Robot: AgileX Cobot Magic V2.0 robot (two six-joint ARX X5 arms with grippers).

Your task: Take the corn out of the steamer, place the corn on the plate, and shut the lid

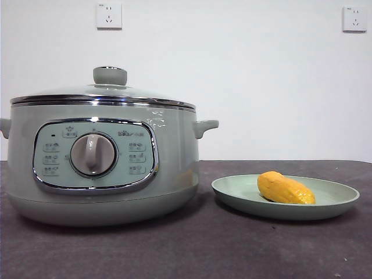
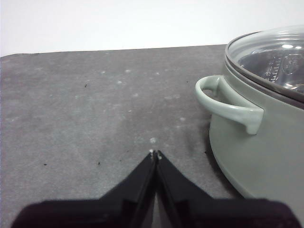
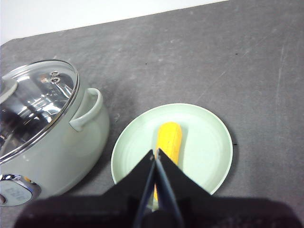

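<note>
The grey-green steamer [image 1: 104,163] stands at the left of the front view with its glass lid [image 1: 104,94] resting on its rim. To its right the yellow-orange corn [image 1: 285,188] lies on the pale green plate [image 1: 334,203]. My right gripper [image 3: 156,153] is shut and empty, raised above the plate [image 3: 204,142] with the corn [image 3: 170,138] just past its tips; the lidded steamer [image 3: 90,137] is beside them. My left gripper [image 2: 155,153] is shut and empty over bare table, beside the steamer's side handle [image 2: 228,105] and the lid [image 2: 270,57].
A dark grey cloth [image 1: 192,250] covers the table. Behind it is a white wall with two sockets [image 1: 109,15]. Neither arm shows in the front view.
</note>
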